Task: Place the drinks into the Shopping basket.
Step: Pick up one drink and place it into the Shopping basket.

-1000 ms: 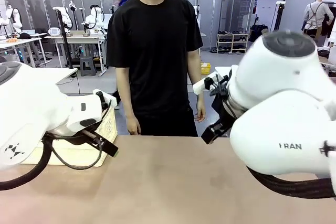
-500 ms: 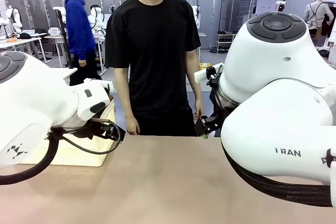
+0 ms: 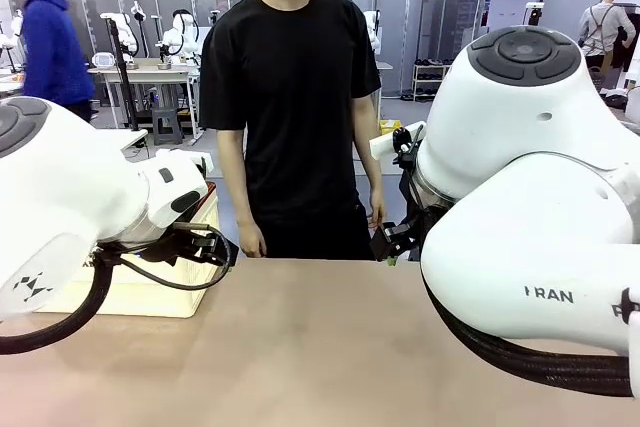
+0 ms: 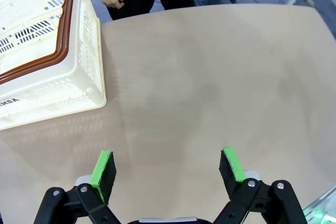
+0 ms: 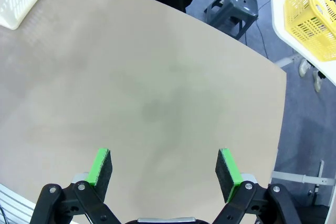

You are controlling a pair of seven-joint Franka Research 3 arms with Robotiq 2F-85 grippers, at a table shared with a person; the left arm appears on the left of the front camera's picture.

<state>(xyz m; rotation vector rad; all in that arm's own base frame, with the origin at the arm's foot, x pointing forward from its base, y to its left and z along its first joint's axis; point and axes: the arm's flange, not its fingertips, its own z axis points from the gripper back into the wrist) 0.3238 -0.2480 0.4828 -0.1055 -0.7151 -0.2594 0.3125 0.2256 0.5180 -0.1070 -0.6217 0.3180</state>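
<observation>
both jaws stand apart, empty, above the counter (image 4: 210, 77); basket (image 4: 52, 93) sits far left; pre-pick, next needs a can.

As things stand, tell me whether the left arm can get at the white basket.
Probably yes: the left end effector hangs open above bare table, and nothing stands between it and the basket nearby.

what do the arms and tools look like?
Both white, rounded housings, black cables: left arm has a dark triangle mark, right arm grey "RAN" lettering. The left tool and right tool are black with green pads.
</observation>
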